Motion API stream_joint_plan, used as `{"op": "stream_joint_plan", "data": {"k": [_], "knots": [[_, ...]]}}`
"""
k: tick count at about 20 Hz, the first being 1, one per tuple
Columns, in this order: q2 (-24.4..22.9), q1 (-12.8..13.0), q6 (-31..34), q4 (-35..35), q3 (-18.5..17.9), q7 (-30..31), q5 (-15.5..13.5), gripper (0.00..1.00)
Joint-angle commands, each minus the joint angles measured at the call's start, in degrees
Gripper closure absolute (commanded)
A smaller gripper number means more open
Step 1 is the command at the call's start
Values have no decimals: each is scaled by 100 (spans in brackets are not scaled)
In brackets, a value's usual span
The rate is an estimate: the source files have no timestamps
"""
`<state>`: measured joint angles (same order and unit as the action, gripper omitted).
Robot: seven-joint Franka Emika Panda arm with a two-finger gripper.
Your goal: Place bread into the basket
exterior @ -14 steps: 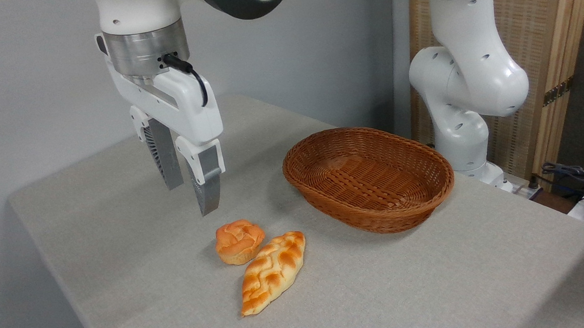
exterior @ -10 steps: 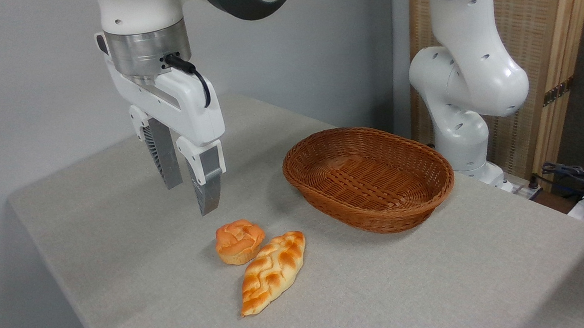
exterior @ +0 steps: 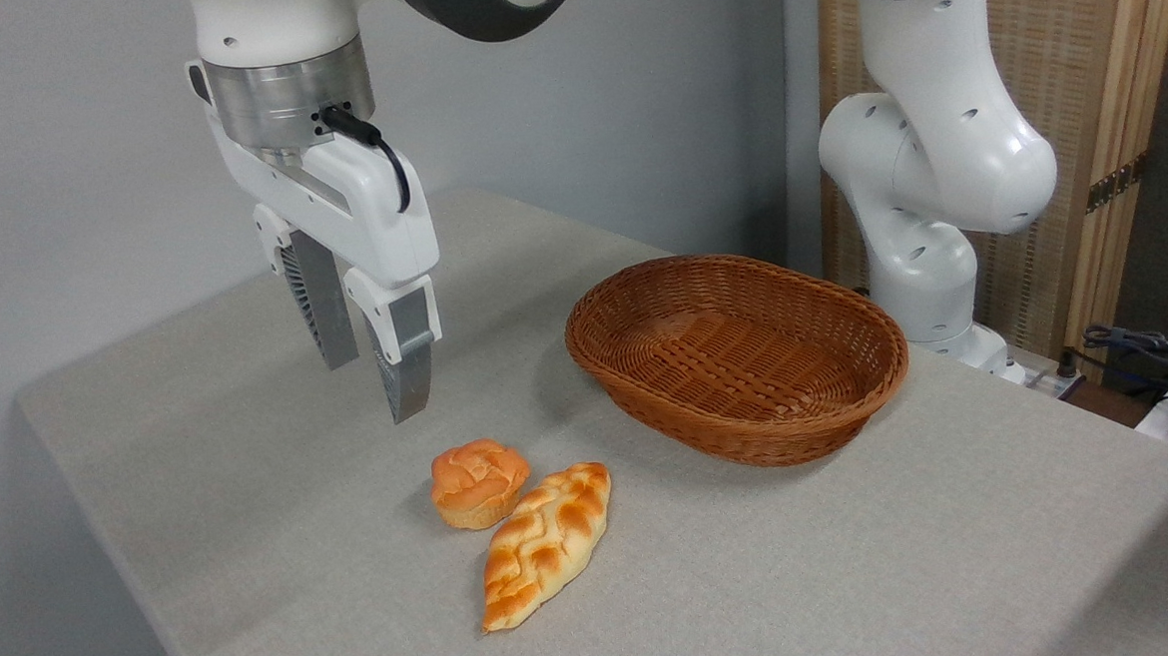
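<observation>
Grey cloth-covered surface against a pale grey wall, with a slatted wooden screen behind at right and a tangle of cables at the far right edge. White arm rising from its base beyond the basket, looping out of frame at top and coming down at upper left. Claw hanging in the air, pointing down, released, with a clear gap between two grey ribbed fingers and nothing held. Bun on the cloth below and slightly right of the fingertips, apart from them, upright with knotted top upward and paler base down. Loaf, braided and pointed, lying just right of and in front of the bun, seemingly touching it along one side, long axis running diagonally toward the near edge. Basket, oval, reddish-brown wicker, standing well right of and behind the two breads, with only its woven floor visible inside. Bun outside the basket, resting on the cloth between claw and loaf.
</observation>
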<state>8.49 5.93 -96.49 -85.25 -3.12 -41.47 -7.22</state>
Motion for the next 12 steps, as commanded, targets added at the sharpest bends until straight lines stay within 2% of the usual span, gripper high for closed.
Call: {"op": "stream_joint_plan", "data": {"k": [1,12], "knots": [[12,66,34,35,-83,24,-96,0],[30,110,-18,-52,-22,16,-52,0]]}}
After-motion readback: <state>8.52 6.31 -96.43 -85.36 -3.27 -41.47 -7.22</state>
